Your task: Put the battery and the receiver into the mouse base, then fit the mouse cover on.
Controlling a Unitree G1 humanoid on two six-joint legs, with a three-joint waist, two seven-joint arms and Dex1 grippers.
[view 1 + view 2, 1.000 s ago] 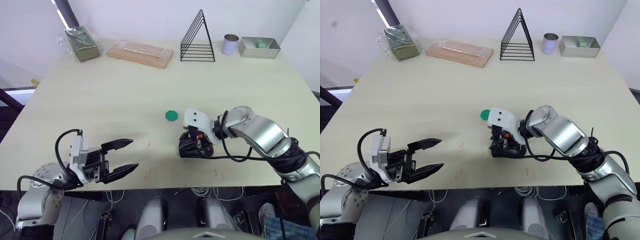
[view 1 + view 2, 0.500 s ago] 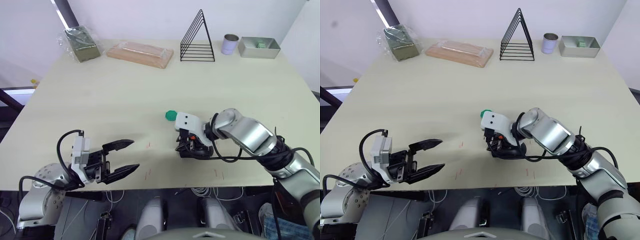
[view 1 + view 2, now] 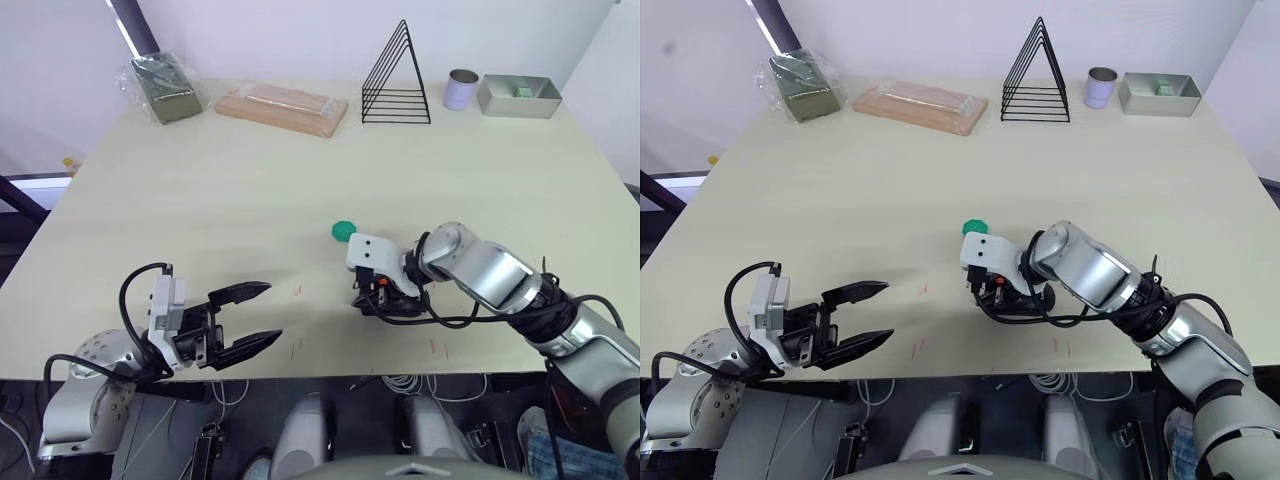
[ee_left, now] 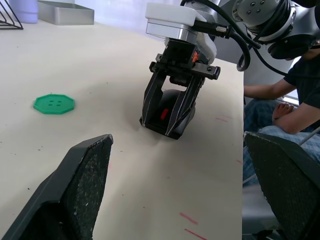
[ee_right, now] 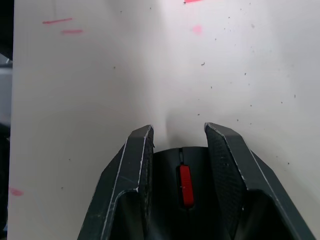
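Observation:
My right gripper (image 3: 378,300) is part shut on top of the mouse base (image 5: 167,200), a black shell with a red patch, which rests on the table right of centre near the front. Its fingers (image 5: 140,150) rest on top, either side of the red patch. I cannot tell whether the mouse cover sits on it. The battery and the receiver are hidden or out of view. My left gripper (image 3: 270,312) hangs open and empty at the front left, well apart from the mouse base (image 3: 395,300).
A flat green disc (image 3: 343,232) lies just behind the mouse base. Along the back edge stand a bagged green item (image 3: 160,88), a wrapped wooden block (image 3: 281,107), a black wire rack (image 3: 396,75), a cup (image 3: 460,88) and a metal tray (image 3: 518,95). A seated person (image 4: 295,100) is past the table's front edge, at the right.
The right wrist has swung left and lower over the mouse base, which has stayed about where it was. The left gripper has barely moved and stays open.

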